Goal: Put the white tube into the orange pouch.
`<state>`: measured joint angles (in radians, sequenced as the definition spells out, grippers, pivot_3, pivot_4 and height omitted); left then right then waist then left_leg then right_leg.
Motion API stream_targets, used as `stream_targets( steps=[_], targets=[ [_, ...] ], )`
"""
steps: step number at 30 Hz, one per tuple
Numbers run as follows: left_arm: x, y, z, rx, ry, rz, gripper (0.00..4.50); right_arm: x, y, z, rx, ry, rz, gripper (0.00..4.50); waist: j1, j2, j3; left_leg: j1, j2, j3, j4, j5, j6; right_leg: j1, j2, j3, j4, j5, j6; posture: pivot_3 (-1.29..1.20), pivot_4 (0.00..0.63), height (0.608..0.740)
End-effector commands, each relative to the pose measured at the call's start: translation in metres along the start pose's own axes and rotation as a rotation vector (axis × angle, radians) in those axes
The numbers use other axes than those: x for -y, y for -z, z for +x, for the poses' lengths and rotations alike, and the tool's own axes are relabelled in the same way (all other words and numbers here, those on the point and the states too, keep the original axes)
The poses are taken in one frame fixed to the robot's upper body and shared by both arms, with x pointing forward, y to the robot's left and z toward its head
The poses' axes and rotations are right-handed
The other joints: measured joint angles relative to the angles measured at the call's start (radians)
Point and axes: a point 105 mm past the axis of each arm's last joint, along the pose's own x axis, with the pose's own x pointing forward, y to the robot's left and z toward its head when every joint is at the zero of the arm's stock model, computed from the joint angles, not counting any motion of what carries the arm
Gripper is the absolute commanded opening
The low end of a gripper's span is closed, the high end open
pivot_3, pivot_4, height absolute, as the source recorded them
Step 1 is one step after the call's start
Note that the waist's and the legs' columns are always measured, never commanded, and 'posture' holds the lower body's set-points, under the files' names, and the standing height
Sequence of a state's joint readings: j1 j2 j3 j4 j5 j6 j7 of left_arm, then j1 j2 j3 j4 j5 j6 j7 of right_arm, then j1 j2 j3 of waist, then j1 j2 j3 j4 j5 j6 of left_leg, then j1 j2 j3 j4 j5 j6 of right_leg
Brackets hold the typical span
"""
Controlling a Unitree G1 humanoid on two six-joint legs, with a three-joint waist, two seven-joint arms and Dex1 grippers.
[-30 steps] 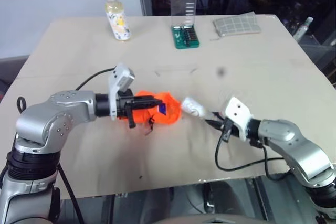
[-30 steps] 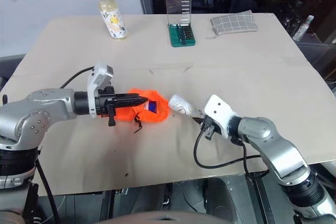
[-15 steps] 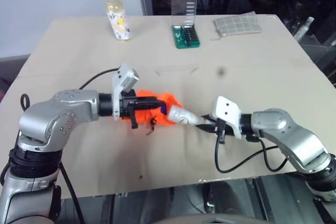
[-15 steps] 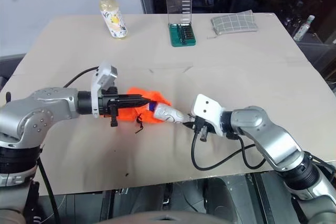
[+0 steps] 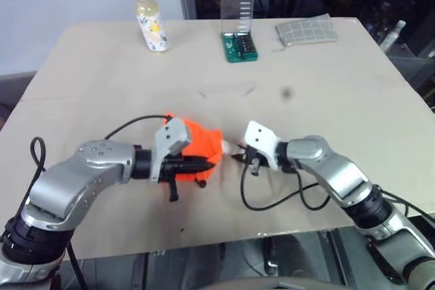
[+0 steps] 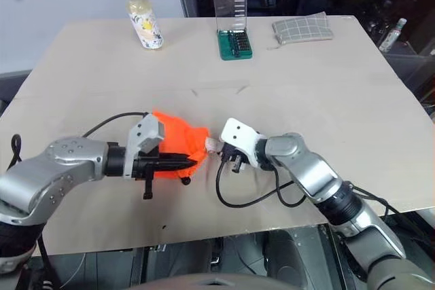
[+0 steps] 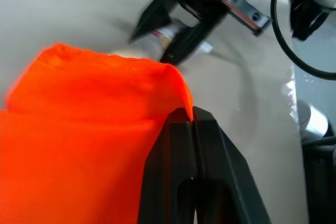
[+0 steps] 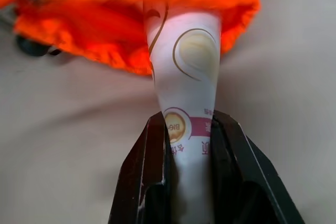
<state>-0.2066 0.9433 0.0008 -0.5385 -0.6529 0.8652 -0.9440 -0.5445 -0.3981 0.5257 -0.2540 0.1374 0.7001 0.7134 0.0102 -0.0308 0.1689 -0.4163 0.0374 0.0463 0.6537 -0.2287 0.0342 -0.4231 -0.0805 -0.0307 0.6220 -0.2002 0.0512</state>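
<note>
The orange pouch (image 5: 196, 146) lies at frame centre-left of the left eye view, on the tan table (image 5: 326, 79); the left gripper (image 5: 204, 164) is clamped on the pouch's rim fabric, fingers pressed tight together w/ the cloth pinched between them, as the left wrist view shows at the fold (image 7: 181, 109); gripper points toward frame right.

The right gripper (image 5: 236, 157) sits just right of the pouch, pointing toward frame left; its jaws are closed on the white tube (image 8: 185, 93), gripping the flat tail end w/ printed marks; the tube's front end is inside the pouch mouth, orange rim draped over it; approx. half the tube's visible length remains outside, betw. rim and fingers (image 8: 149, 171).

Elsewhere: yellowish bottle (image 5: 151, 20) upright at upper left of the table; green case (image 5: 240, 26) w/ clear lid raised at upper centre; grey checked pouch (image 5: 306, 30) at upper right, well apart from the work area; black cable (image 5: 272, 198) loops below the right wrist.
</note>
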Motion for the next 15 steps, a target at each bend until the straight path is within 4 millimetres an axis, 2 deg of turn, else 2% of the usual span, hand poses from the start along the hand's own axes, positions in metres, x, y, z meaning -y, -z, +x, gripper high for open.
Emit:
stream_targets(
  steps=[1,4,7,11,15],
  targets=[
    [0.008,-0.007,0.000,0.030,-0.020,0.059,0.00,-0.019,-0.004,-0.005,0.031,-0.091,-0.047,0.73,0.003,0.000,0.000,0.000,0.000,0.000,0.000,0.000,0.000,0.000,0.000,0.000,0.000,0.000,0.000,0.00,0.150,0.740],
    [0.013,-0.006,0.000,0.037,-0.026,0.054,0.00,-0.021,-0.003,-0.009,0.029,-0.108,-0.066,0.73,0.002,0.000,0.000,0.000,0.000,0.000,0.000,0.000,0.000,0.000,0.000,0.000,0.000,0.000,0.000,0.00,0.150,0.740],
    [0.017,-0.005,-0.001,0.034,-0.035,0.068,0.00,-0.006,-0.005,-0.009,0.045,-0.023,-0.056,0.73,-0.001,0.000,0.000,0.001,0.000,0.000,0.000,0.000,0.000,0.000,0.000,0.000,0.000,0.000,0.000,0.00,0.150,0.740],
    [0.019,-0.005,-0.005,0.043,-0.041,0.058,0.00,0.021,-0.018,-0.006,0.102,0.140,0.021,0.73,0.000,0.000,0.000,0.001,0.001,0.000,0.000,0.000,0.000,0.000,0.001,0.000,0.001,0.000,0.000,0.00,0.150,0.740],
    [0.009,-0.015,-0.003,0.091,-0.071,0.071,0.00,0.006,-0.014,0.009,0.062,0.068,-0.100,0.73,0.004,0.000,0.000,0.001,0.001,0.000,0.000,0.000,-0.001,0.000,0.001,0.000,0.001,0.000,0.000,0.00,0.150,0.740]
  ],
)
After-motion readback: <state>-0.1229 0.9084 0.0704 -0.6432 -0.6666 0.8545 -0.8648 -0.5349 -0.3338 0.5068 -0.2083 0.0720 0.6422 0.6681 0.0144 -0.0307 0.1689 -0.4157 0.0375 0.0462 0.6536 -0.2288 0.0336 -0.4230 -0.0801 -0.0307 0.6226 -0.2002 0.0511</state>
